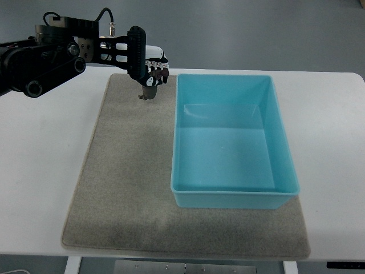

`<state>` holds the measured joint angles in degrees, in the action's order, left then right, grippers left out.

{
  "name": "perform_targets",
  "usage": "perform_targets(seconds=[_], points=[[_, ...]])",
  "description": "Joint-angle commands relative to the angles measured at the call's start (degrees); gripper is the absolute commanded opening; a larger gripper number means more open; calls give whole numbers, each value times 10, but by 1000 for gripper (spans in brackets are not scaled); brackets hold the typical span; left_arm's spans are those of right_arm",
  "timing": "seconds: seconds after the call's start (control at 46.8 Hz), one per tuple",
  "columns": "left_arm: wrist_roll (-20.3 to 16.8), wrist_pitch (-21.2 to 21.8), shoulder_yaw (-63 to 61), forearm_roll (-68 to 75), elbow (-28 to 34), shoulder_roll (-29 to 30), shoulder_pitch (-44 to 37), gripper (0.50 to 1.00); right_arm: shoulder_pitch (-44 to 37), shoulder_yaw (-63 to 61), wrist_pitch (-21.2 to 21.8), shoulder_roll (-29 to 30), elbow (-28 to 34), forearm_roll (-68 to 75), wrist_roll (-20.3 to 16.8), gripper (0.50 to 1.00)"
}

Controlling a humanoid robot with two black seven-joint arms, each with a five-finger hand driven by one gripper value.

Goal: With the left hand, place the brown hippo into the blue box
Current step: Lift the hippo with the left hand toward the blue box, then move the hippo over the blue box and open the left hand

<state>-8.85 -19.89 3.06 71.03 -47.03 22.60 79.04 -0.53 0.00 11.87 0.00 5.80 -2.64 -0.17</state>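
Gripping brown hippo (149,87), left hand (147,64) over beige mat (125,171), white table (45,165).

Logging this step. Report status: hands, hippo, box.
Left hand shut on hippo, lifted over mat, just left of box. Right hand out of view. Box empty. Nothing in the way.

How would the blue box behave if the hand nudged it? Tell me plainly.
The blue box is empty and looks like thin plastic, so probably light. It stands flat and wide on the mat, so tipping seems unlikely. The mat's rough surface may make it drag rather than glide.
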Motion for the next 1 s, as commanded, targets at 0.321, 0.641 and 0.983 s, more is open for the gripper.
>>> perform_targets(seconds=[0.321,0.641,0.983], points=[[0,9,19,3,-33,-2,25,500,0,0,0,0,0,0,0,936],[0,9,27,3,-46,-3,41,500,0,0,0,0,0,0,0,936],[-2,21,33,0,-103,-6,38,500,0,0,0,0,0,0,0,936]])
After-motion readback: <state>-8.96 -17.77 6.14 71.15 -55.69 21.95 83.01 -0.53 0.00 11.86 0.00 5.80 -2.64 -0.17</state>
